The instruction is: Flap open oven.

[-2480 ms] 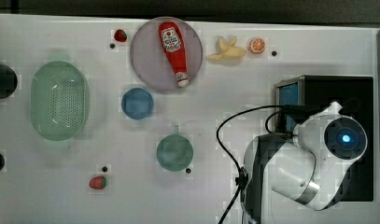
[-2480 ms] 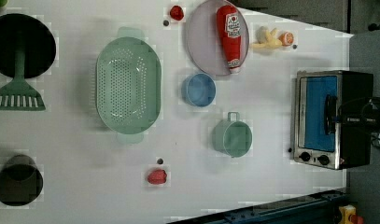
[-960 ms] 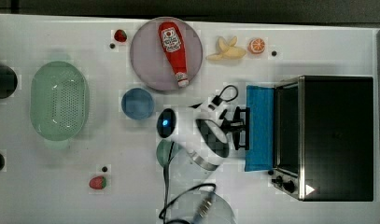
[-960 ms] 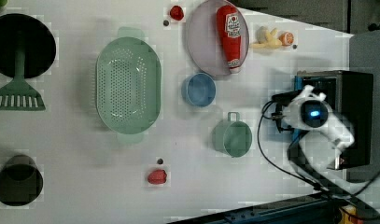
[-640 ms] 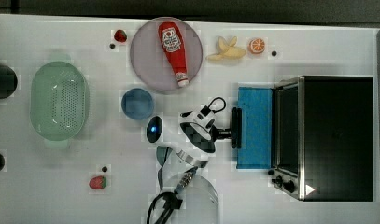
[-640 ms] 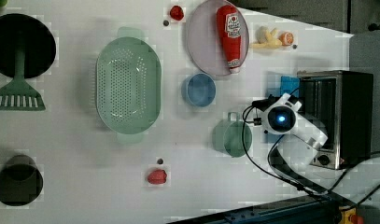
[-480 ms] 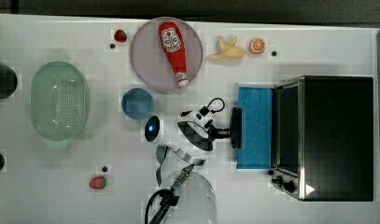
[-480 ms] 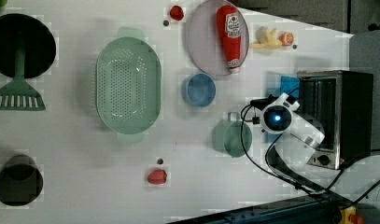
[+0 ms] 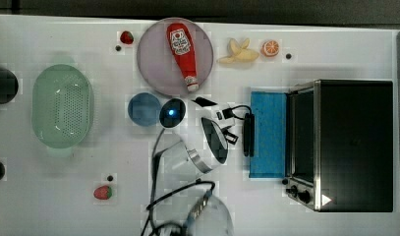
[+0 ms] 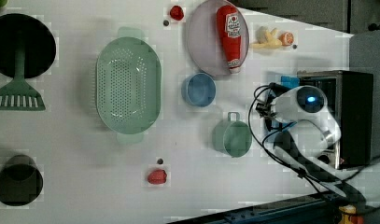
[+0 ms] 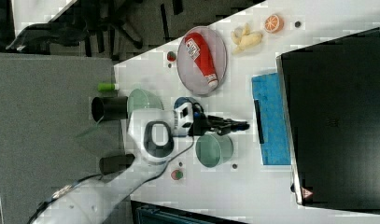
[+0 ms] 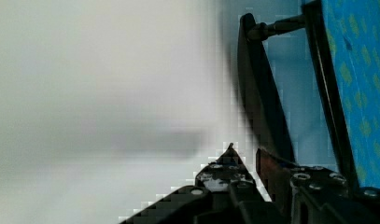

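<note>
The oven (image 9: pixel 355 142) stands at the top view's right, its blue glass door (image 9: pixel 269 132) lying flat open toward the table's middle. The black bar handle (image 9: pixel 247 135) runs along the door's free edge. My gripper (image 9: pixel 237 132) reaches level with that edge, its tips just short of the handle (image 11: pixel 258 121) in the right view. In the wrist view the fingers (image 12: pixel 220 175) stand a narrow gap apart with bare table showing between them, and the handle (image 12: pixel 257 93) runs past the right finger. The gripper (image 12: pixel 248 163) is open.
A green mug (image 10: pixel 232 137) sits right under my arm beside the door. Near it are a blue bowl (image 9: pixel 143 109), a grey plate (image 9: pixel 158 69) with a ketchup bottle (image 9: pixel 183 46), and a green colander (image 9: pixel 62 105). Banana (image 9: pixel 239 51) and orange (image 9: pixel 270 47) lie behind the door.
The oven door has gone from shut to lying flat open, my gripper drawing away from the oven with its handle. In the last half second the gripper moves near the handle while the wrist turns.
</note>
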`<action>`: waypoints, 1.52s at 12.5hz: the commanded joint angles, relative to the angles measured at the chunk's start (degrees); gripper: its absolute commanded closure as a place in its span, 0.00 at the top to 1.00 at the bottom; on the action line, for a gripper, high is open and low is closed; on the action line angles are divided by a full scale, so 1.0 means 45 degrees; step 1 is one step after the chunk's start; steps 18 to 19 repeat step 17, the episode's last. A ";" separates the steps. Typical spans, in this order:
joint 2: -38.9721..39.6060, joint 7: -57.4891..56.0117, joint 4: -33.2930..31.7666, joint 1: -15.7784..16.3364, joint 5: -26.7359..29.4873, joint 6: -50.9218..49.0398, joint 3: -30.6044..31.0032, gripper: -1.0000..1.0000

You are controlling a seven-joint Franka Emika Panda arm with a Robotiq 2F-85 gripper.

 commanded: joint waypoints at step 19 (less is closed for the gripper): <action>-0.9656 0.0651 0.2457 -0.0049 0.6456 -0.8409 -0.0280 0.18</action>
